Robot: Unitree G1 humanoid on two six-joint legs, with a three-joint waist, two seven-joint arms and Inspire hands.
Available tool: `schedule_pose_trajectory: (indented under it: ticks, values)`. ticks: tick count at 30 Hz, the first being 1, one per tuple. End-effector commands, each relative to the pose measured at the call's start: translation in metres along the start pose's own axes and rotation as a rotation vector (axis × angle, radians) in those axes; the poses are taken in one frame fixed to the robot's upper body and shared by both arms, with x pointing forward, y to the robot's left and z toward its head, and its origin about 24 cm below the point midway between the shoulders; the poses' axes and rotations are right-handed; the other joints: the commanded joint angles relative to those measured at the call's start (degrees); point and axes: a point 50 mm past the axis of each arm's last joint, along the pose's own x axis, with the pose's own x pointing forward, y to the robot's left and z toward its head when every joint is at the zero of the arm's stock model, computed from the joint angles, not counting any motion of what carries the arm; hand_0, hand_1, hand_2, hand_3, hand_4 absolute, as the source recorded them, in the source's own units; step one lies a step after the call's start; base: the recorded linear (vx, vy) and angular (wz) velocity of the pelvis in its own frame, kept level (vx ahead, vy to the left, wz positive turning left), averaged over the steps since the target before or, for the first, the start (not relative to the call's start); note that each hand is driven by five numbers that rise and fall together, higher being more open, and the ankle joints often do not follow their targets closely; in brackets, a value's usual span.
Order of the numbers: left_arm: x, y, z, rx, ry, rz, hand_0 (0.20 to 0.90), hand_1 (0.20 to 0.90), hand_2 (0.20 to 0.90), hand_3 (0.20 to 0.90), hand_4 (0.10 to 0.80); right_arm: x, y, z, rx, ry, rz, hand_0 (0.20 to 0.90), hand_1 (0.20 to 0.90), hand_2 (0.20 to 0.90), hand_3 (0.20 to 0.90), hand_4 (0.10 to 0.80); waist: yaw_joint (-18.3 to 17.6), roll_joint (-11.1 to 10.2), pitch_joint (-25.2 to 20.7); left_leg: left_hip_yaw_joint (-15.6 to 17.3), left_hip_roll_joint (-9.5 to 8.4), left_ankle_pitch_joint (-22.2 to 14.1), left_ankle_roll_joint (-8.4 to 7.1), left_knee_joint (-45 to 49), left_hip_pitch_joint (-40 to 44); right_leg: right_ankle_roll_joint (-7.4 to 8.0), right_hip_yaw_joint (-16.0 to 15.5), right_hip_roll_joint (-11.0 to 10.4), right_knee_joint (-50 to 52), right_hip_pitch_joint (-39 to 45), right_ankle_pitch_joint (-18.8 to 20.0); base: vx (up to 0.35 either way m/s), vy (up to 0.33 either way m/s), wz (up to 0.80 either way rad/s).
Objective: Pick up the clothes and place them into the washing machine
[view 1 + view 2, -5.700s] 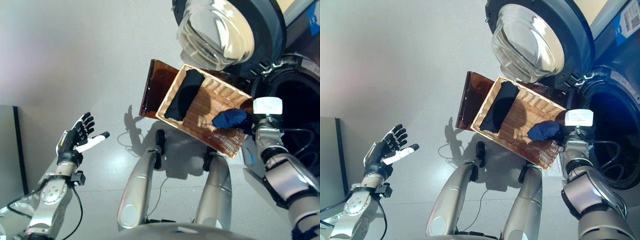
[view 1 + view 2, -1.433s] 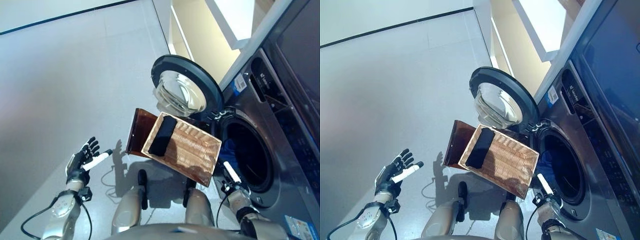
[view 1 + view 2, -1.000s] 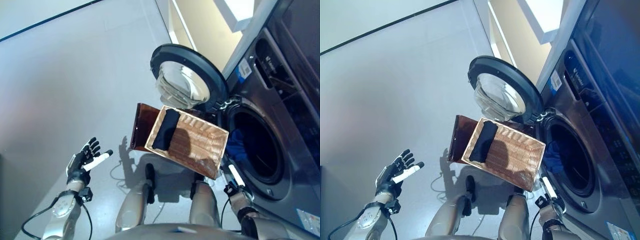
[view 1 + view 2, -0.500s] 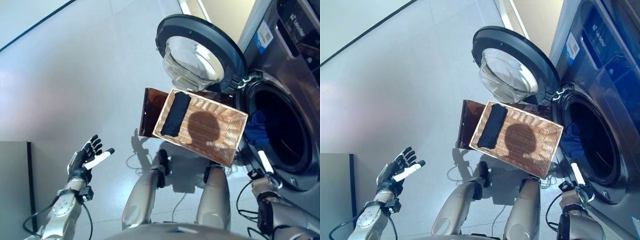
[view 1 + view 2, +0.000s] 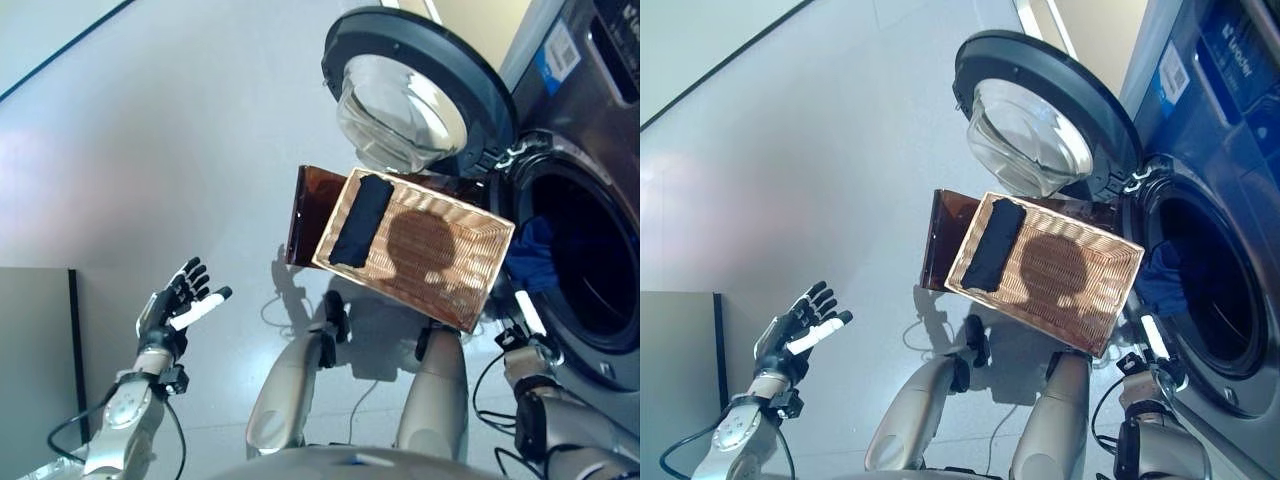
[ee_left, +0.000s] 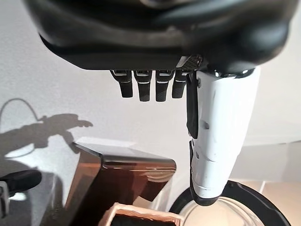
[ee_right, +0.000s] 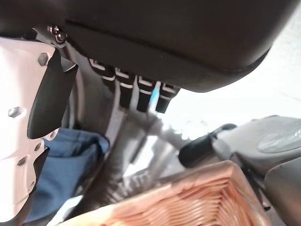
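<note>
- down in the wicker basket (image 5: 455, 270) one dark garment (image 5: 361, 221) lies lengthwise along the end farthest from the washing machine (image 5: 590, 170), close against that rim; the rest of the woven floor is bare apart from a round shadow.
- a blue garment (image 5: 533, 255) sits at the lip of the machine's round opening, partly inside the drum, just past the basket's near end.
- the basket's corner nearest the machine lies close to the opening's rim; whether they touch cannot be told.
- the round door (image 5: 420, 90) stands swung wide, its glass bowl facing out, its lower edge just above the basket's far long side.
- a brown translucent stand under the basket sticks out past its outer end, on the side away from the machine.
- the right hand (image 5: 527, 325) is low beside the opening, between basket corner and machine front; its wrist view shows the fingers (image 7: 141, 94) relaxed and the white-covered thumb out, holding nothing, with the blue cloth and the basket rim past them.
- the left hand (image 5: 178, 305) is raised well apart from the basket, over open floor, fingers spread, thumb extended, empty.
- the floor (image 5: 150, 150) is smooth pale grey, wide and open on the left of the basket; a darker grey panel (image 5: 35, 370) edges the lower left.
</note>
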Motion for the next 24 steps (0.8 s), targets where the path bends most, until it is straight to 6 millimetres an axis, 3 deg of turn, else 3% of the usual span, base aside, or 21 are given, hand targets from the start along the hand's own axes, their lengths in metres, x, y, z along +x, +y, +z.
schedule_pose_trajectory:
  ticks: [1,14,24]
  values:
    - [-0.007,0.018,0.035,0.027,-0.171,0.045,0.9,0.9,0.9,0.9,0.8,0.003,-0.016,0.013,-0.035,-0.045,-0.057,0.9,0.9,0.9,0.9,0.8,-0.35,1.81,-1.47,-4.06,4.98,0.16,-7.19,1.93,-1.64,4.01,4.46,-3.69,-2.16,0.03,3.11,-0.03,0.035,-0.04]
    - [-0.011,0.015,0.065,0.014,-0.308,0.023,0.9,0.9,0.9,0.9,0.8,0.003,0.01,0.038,0.031,-0.124,0.016,0.9,0.9,0.9,0.9,0.8,0.38,3.95,-2.78,-2.98,4.07,0.66,-6.71,2.74,-6.85,4.1,6.88,-4.38,0.76,-6.75,3.08,-0.015,0.023,-0.01]
    - [-0.012,0.018,0.062,-0.01,-0.295,0.035,0.9,0.9,0.9,0.9,0.8,-0.002,0.035,0.072,0.122,-0.246,0.125,0.9,0.9,0.9,0.9,0.8,0.63,4.09,-3.75,-2.83,4.2,1.6,-6.96,1.38,-7.61,4.47,6.97,-4.26,1.33,-7.97,3.23,0.0,0.0,0.0]
